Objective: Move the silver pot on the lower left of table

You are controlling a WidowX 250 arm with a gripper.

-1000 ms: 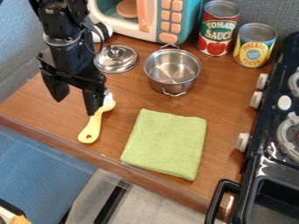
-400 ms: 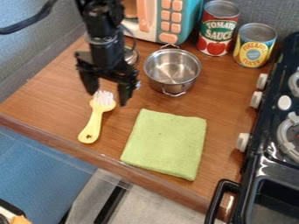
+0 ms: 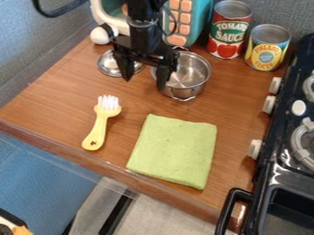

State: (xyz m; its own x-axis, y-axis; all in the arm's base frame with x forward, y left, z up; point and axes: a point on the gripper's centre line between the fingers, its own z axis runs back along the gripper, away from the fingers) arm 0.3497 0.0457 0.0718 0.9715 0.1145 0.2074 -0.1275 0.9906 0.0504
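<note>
my gripper is open, fingers apart, hanging at the silver pot's 9 o'clock side. pot sits upright on the table, green cloth at its 6, yellow brush at its 8, lid at its 9.

Hangs the black arm down from the far edge, left of centre; points the gripper downward; holds both fingers spread apart, one left, one right and slightly nearer.

fingers apart | one in front of silver pot | yellow brush left of green cloth
</note>
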